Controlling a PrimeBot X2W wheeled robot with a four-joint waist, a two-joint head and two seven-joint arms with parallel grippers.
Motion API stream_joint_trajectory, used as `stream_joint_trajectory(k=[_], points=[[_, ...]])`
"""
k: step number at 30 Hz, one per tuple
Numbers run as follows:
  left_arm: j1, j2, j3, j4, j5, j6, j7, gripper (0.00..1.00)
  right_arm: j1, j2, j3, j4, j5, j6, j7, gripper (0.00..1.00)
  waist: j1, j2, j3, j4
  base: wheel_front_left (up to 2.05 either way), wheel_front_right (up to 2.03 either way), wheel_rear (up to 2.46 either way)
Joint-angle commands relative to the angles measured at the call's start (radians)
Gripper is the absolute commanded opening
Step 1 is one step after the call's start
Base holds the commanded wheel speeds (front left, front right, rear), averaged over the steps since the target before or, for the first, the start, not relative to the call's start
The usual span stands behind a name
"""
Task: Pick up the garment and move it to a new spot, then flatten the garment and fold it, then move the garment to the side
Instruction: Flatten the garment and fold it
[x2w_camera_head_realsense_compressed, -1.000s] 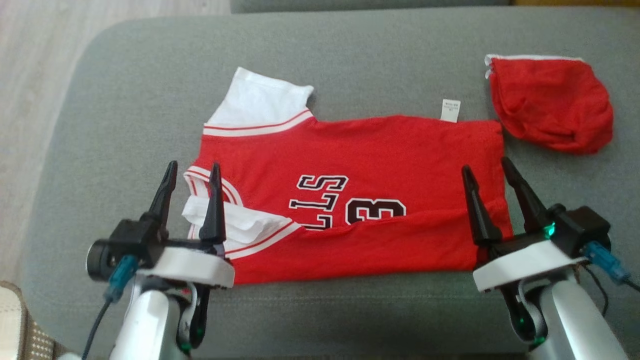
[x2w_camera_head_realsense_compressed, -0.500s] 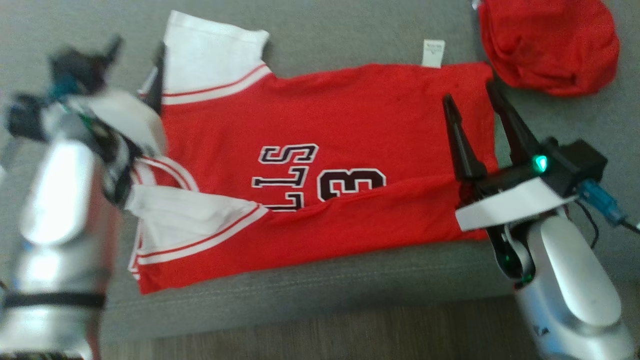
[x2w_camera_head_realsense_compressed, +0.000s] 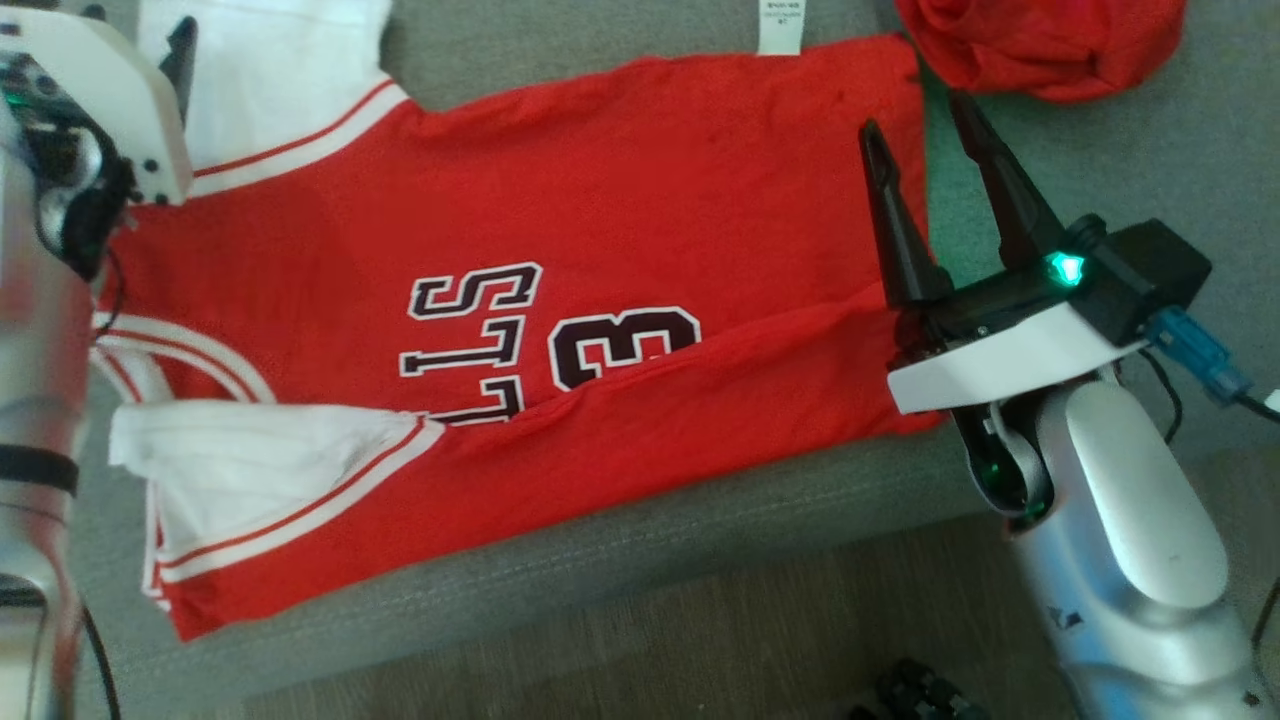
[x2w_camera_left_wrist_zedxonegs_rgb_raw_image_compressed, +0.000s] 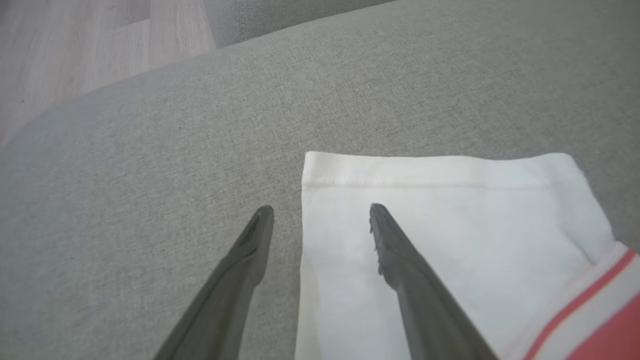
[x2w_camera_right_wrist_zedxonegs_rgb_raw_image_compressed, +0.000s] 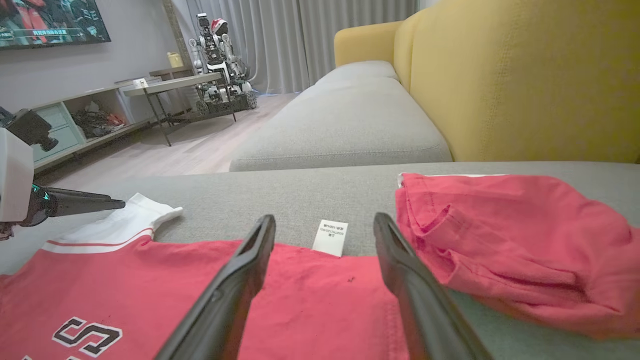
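The garment (x2w_camera_head_realsense_compressed: 600, 200) is a red jersey with white sleeves and black lettering, spread flat on a grey sofa cushion (x2w_camera_head_realsense_compressed: 600, 570). Its near long edge is folded up over the lettering. My left gripper (x2w_camera_left_wrist_zedxonegs_rgb_raw_image_compressed: 321, 209) is open at the far white sleeve (x2w_camera_left_wrist_zedxonegs_rgb_raw_image_compressed: 450, 225): one finger is over the sleeve, the other over bare cushion. In the head view its white wrist housing (x2w_camera_head_realsense_compressed: 110, 100) sits at the upper left. My right gripper (x2w_camera_head_realsense_compressed: 913, 113) is open and empty above the jersey's right edge, near the white label (x2w_camera_right_wrist_zedxonegs_rgb_raw_image_compressed: 330, 237).
A second red garment (x2w_camera_head_realsense_compressed: 1040, 40) lies bunched on the cushion just past my right gripper. The cushion's front edge drops to wooden floor (x2w_camera_head_realsense_compressed: 750, 650). A yellow sofa back (x2w_camera_right_wrist_zedxonegs_rgb_raw_image_compressed: 500, 75) rises to the right, with another grey seat (x2w_camera_right_wrist_zedxonegs_rgb_raw_image_compressed: 350, 125) beyond.
The head camera has tilted down and shifted, so the jersey sits higher and further left. My left arm has swung from the near sleeve to the far white sleeve. The right gripper has shifted a little and come down slightly.
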Motion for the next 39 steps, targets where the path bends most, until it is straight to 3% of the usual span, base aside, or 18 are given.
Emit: stream_joint_trajectory(k=[1, 8, 17, 18, 19, 20, 29, 39], points=[[-0.051, 0.063, 0.018, -0.023, -0.007, 0.002, -0.003, 1.00, -0.015, 0.011, 0.015, -0.033, 0.010, 0.000, -0.007, 1.00, -0.0002, 0.0001, 0.017, -0.017, 0.00, 0.00, 0.00], [-0.114, 0.099, -0.020, 0.049, -0.017, 0.001, -0.025, 1.00, -0.022, 0.019, 0.016, -0.034, 0.015, 0.000, -0.009, 1.00, -0.0002, 0.0001, 0.044, -0.048, 0.00, 0.00, 0.00], [-0.182, 0.103, -0.034, 0.152, -0.023, 0.002, -0.042, 1.00, -0.022, 0.020, 0.006, -0.045, 0.013, 0.000, -0.010, 1.00, -0.0002, 0.0001, 0.065, -0.065, 0.00, 0.00, 0.00], [-0.186, 0.101, -0.037, 0.162, -0.025, 0.002, -0.037, 0.91, -0.021, 0.020, 0.004, -0.046, 0.012, 0.000, -0.010, 1.00, -0.0002, 0.0001, 0.066, -0.065, 0.00, 0.00, 0.00], [-0.190, 0.097, -0.041, 0.170, -0.029, 0.002, -0.034, 0.21, -0.021, 0.020, 0.002, -0.046, 0.011, 0.000, -0.010, 1.00, -0.0002, 0.0001, 0.067, -0.064, 0.00, 0.00, 0.00], [-0.192, 0.091, -0.047, 0.175, -0.036, 0.002, -0.033, 0.00, -0.020, 0.019, -0.001, -0.046, 0.010, 0.000, -0.010, 1.00, -0.0002, 0.0001, 0.067, -0.061, 0.00, 0.00, 0.00], [-0.179, 0.059, -0.101, 0.146, -0.120, 0.001, -0.132, 0.00, -0.050, 0.006, -0.023, 0.033, 0.036, 0.000, 0.021, 1.00, -0.0002, 0.0001, 0.033, 0.002, 0.00, 0.00, 0.00], [-0.112, 0.017, -0.135, 0.065, -0.148, 0.001, -0.345, 0.00, -0.172, -0.059, 0.001, 0.225, 0.209, 0.000, 0.170, 1.00, -0.0002, 0.0001, -0.030, 0.120, 0.00, 0.00, 0.00]])
